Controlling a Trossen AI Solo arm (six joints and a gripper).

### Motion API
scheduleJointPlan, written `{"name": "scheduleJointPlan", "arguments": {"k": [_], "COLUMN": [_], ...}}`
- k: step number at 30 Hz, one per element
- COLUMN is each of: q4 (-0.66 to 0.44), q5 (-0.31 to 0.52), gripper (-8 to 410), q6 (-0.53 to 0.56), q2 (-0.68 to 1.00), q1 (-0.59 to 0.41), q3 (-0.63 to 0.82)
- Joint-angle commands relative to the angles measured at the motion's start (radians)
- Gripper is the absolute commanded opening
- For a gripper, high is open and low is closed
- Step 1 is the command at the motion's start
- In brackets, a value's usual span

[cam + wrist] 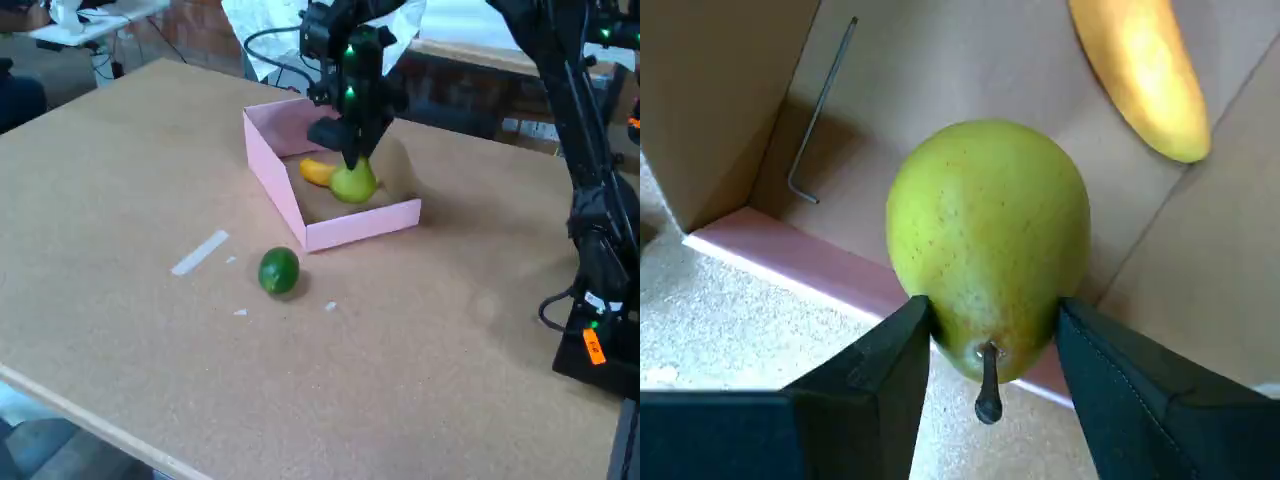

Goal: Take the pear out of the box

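Observation:
The yellow-green pear point(985, 235) fills the middle of the wrist view, its dark stem pointing toward the camera. My gripper point(990, 310) is shut on the pear's narrow end, one black finger on each side. In the fixed view the gripper point(352, 160) points down over the pink box point(350, 228), with the pear point(353, 184) at its tip, inside the box's outline near the front wall. The pink wall point(790, 255) runs just behind the pear in the wrist view. I cannot tell whether the pear touches the brown bottom.
A yellow banana point(1145, 70) lies in the box beside the pear. A metal hex key point(820, 110) rests on the box bottom. On the table in front of the box are a dark green lime point(279, 270) and a white strip point(200, 252). The arm's base point(600, 250) stands at the right.

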Motion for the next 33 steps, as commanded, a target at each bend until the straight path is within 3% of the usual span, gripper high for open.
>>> {"name": "scheduleJointPlan", "arguments": {"k": [1,33], "q4": [-0.028,-0.173], "q5": [0.008,0.008], "gripper": [84,84], "q6": [0.002,0.073], "q2": [-0.027,-0.105], "q1": [0.001,0.117], "q3": [0.001,-0.005]}}
